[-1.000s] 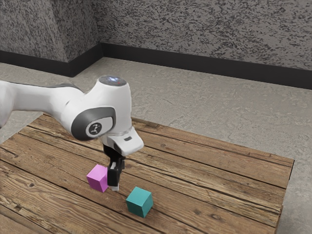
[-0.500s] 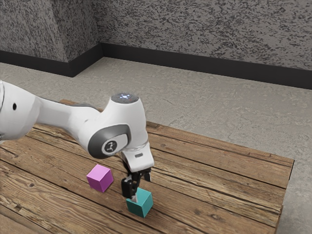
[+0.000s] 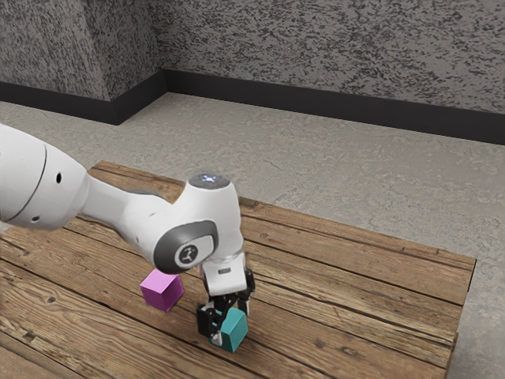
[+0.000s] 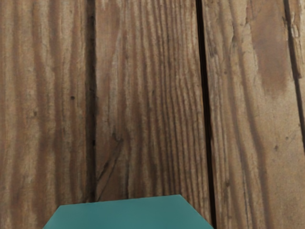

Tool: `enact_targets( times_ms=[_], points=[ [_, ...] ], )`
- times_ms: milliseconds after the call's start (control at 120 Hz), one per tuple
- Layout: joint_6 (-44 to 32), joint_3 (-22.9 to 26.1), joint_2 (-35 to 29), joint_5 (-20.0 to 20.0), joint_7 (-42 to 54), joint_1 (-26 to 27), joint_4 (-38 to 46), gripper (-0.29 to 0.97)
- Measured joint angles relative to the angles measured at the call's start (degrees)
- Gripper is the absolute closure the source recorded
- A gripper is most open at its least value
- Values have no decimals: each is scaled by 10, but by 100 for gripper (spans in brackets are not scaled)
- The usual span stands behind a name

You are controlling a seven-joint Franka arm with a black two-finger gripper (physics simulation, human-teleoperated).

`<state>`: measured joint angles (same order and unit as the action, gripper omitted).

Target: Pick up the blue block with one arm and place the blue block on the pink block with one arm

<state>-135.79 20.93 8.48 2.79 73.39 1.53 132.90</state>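
The blue block (image 3: 234,326), teal in colour, rests on the wooden table (image 3: 355,276) near its front edge. My gripper (image 3: 224,325) has come down over it and stands open. One black finger (image 3: 207,322) shows against the block's side toward the exterior view's left; the other is hidden behind the block. The pink block (image 3: 161,290) sits on the table a short way toward the exterior view's left, partly behind my arm. In the wrist view the blue block's top (image 4: 128,214) lies just under my hand, over bare planks.
The table's plank top stretches toward the exterior view's right and back. Its right edge (image 3: 465,300) drops to a grey floor. A rough stone wall (image 3: 316,39) with a dark baseboard stands beyond.
My hand has moved from beside the pink block toward the exterior view's right, then dropped over the blue block. Neither block has shifted.
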Motion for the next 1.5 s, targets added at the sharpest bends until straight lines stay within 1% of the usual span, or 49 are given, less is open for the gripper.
enact_targets(
  times_ms=[350, 408, 500, 592, 767, 842, 892, 958, 1008, 1150, 1350, 1500],
  points=[
    [-37, -11, 31, -2, 29, -12, -1, 1],
    [-40, -10, 31, -2, 33, -12, 0, 8],
    [-43, -11, 31, -3, 37, -12, 0, 27],
    [-43, -10, 14, -4, 40, -12, 0, 36],
    [-4, -16, -87, -2, 46, -10, 0, 37],
    [15, -53, -123, -1, 52, 14, 0, 37],
    [27, -86, -138, -1, 58, 7, 1, 37],
    [38, -118, -143, -1, 67, -33, 1, 37],
    [44, -127, -140, -1, 74, -46, 1, 38],
    [49, -133, -126, -2, 89, -37, 2, 38],
    [56, -137, -144, -2, 107, -36, 42, 38],
    [55, -151, -139, -1, 119, -40, 47, 38]
  ],
)
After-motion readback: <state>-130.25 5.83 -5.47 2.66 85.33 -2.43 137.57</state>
